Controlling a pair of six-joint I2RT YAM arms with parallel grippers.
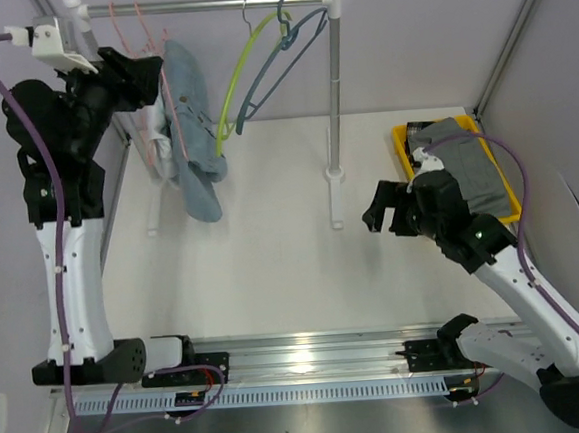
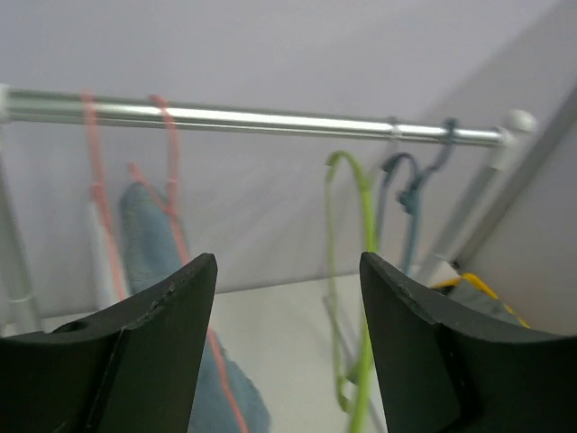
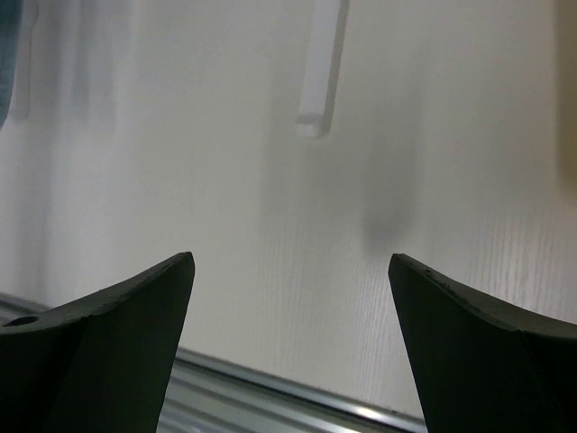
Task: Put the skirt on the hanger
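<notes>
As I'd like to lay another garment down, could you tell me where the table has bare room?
The widest bare patch is the table in front of the rack, between the hanging skirt and the right claw. Crowded: the right edge by the yellow bin, and the rack's left end around the pink hanger and left claw.

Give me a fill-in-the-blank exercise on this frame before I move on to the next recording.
The blue skirt hangs from the ____ hanger on the rail.
The grey garment lies in the ____ bin.
The right gripper hovers over the table with its jaws ____.
Missing words: pink; yellow; open.
</notes>
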